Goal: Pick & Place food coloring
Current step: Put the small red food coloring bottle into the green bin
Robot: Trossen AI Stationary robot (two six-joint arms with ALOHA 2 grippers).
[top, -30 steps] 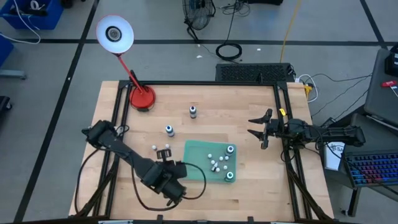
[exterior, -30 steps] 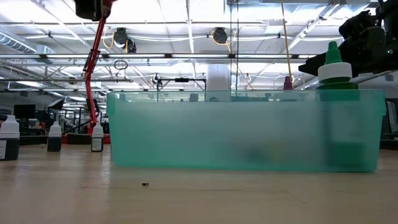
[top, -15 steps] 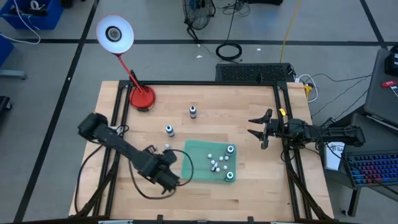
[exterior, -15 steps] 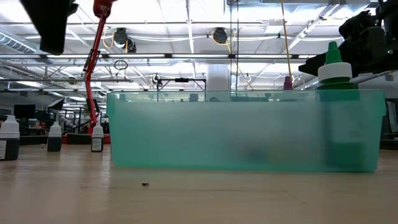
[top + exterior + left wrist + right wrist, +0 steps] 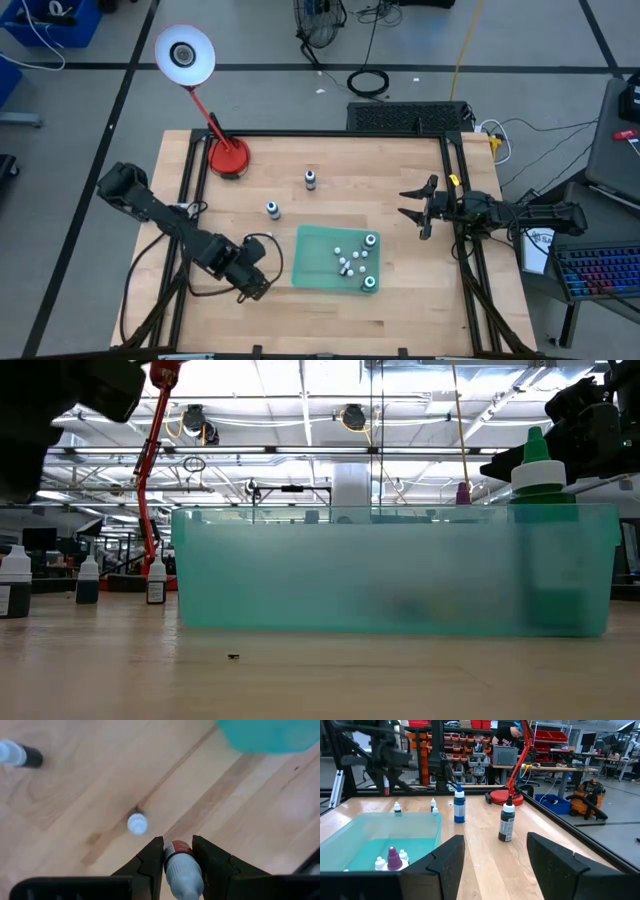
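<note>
No readable text, label or number anywhere

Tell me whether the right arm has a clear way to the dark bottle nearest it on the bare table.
Probably yes: the right end effector stands open, and bare wood lies between it and the dark bottle, beside the green tray.

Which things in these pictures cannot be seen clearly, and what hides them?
- Bottles inside the green tray, low view: blurred by its frosted wall.
- Body of the bottle in the left pincer, left wrist view: partly covered by the fingers.
- Bottle colours, high view: too small.
</note>
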